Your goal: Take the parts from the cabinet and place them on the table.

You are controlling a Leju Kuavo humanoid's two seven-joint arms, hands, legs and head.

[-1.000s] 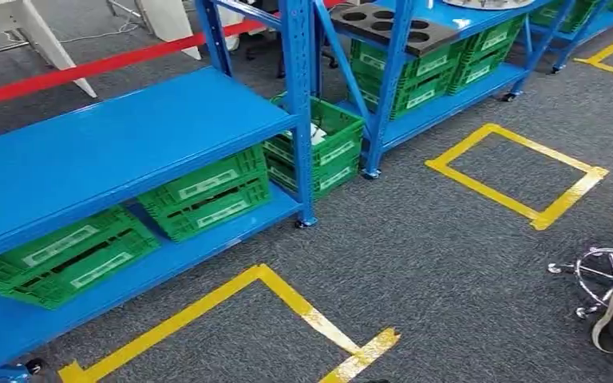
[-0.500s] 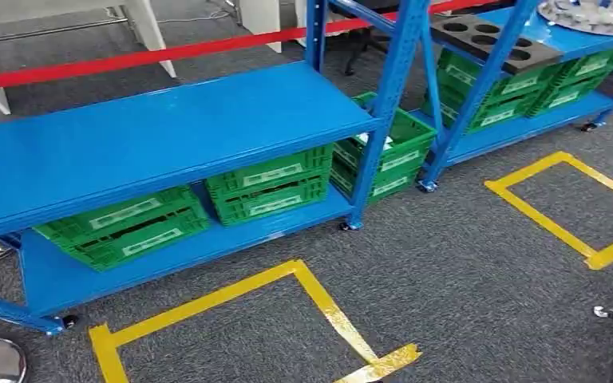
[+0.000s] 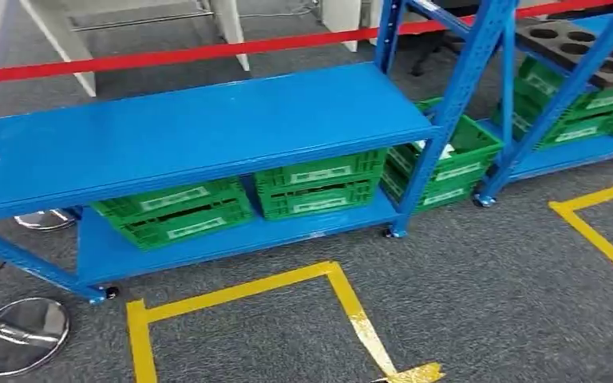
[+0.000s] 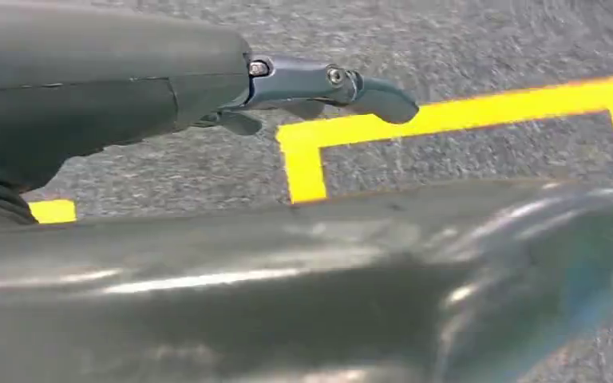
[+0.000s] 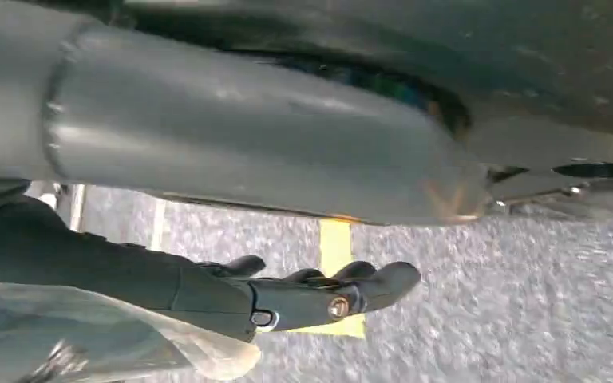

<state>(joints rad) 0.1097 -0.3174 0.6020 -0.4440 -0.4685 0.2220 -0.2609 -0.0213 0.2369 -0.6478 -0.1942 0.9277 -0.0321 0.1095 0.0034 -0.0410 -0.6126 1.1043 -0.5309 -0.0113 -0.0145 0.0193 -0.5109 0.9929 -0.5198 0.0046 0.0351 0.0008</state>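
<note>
Grey carpeted floor (image 3: 487,303) across the head view. Standing on it, a long blue metal cabinet (image 3: 207,128) on small wheels, with a bare upper shelf and a lower shelf near the floor. To its right, a second blue rack (image 3: 559,88) carrying a black tray with round holes (image 3: 583,48) above more green crates.

On the cabinet's lower shelf, two pairs of stacked green crates: one pair (image 3: 172,211) toward the left, the other (image 3: 319,183) just beside it toward the right. Between the two racks, an open green crate (image 3: 447,159) stacked on another, with something white (image 3: 439,149) inside; too small to tell whether this is one of the parts.

Yellow tape outline (image 3: 239,291) on the floor in front of the cabinet. Red band (image 3: 168,56) stretched behind the racks. Round chrome stool base (image 3: 16,335) at the lower left.

Left robot hand (image 4: 319,88) hanging over the carpet and yellow tape, thumb stretched out, other fingers mostly hidden, so spread or closed cannot be told. Right robot hand (image 5: 319,295) hanging over the carpet too, fingers lightly bent and apart, holding nothing.
</note>
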